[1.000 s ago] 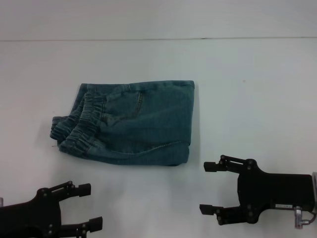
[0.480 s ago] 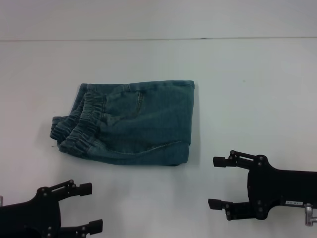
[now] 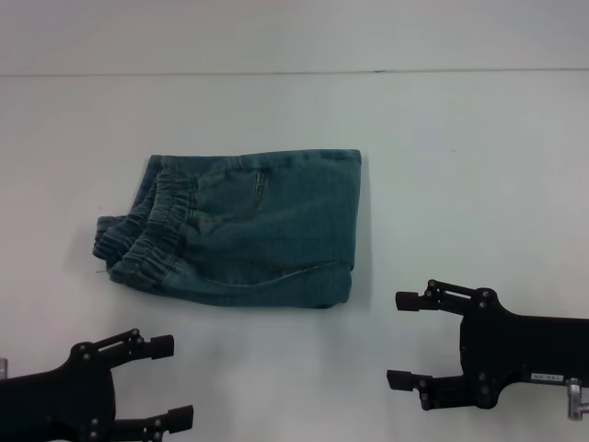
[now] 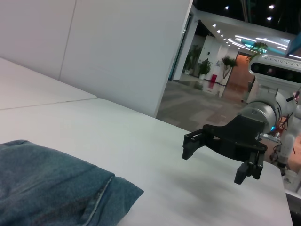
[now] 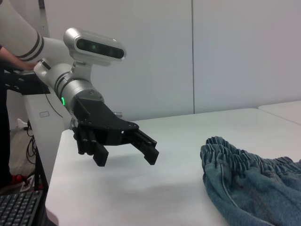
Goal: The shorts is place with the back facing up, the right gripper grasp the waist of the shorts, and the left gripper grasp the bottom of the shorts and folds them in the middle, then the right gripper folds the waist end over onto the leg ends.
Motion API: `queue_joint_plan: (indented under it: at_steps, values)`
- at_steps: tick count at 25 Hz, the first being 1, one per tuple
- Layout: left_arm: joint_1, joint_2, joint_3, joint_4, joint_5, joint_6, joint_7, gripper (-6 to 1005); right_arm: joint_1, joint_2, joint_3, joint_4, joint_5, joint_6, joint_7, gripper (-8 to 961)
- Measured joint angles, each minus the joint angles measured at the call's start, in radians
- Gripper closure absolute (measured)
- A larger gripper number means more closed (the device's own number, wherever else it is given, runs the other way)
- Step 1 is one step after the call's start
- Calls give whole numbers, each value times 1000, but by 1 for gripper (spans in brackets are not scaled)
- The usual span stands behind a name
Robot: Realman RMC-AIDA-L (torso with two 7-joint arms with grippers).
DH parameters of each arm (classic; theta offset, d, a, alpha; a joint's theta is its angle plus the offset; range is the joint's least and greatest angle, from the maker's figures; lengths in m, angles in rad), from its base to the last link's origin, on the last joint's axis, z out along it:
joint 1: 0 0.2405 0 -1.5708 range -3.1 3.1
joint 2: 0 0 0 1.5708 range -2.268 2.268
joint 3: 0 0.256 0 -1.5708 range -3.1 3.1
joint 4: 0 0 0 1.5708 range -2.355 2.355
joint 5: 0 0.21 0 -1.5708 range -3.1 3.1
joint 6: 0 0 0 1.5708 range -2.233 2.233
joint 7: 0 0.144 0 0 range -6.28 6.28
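The denim shorts (image 3: 248,226) lie folded into a compact rectangle on the white table, with the gathered elastic waist (image 3: 147,241) on top at their left end. The fold edge is on their right. I cannot make out the leg ends under the layers. My left gripper (image 3: 171,381) hovers open near the table's front left, apart from the cloth. My right gripper (image 3: 401,340) hovers open at the front right, also clear of the shorts. The left wrist view shows a corner of the shorts (image 4: 56,188) and the right gripper (image 4: 214,160). The right wrist view shows the waist (image 5: 235,153) and the left gripper (image 5: 126,157).
The white table (image 3: 460,184) ends at a far edge (image 3: 294,72) against a pale wall. Bare tabletop surrounds the shorts on all sides. A robot base and a keyboard (image 5: 19,209) sit off the table's end.
My right gripper shifted slightly to the right, away from the shorts, then held still. The left gripper rose slightly. The shorts have not moved.
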State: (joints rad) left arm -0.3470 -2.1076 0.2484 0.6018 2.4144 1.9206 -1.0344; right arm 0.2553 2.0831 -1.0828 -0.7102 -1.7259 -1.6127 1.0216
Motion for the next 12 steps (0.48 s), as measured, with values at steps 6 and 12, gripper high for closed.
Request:
queue_joint_plan:
  at_steps: [6, 12]
  values:
    - [0, 0, 5, -2, 2, -2, 4, 90, 6, 0, 1, 8, 0, 0, -3, 38]
    - [-1, 1, 14, 4, 13, 3, 4, 90, 7, -4, 1, 8, -6, -7, -3, 38]
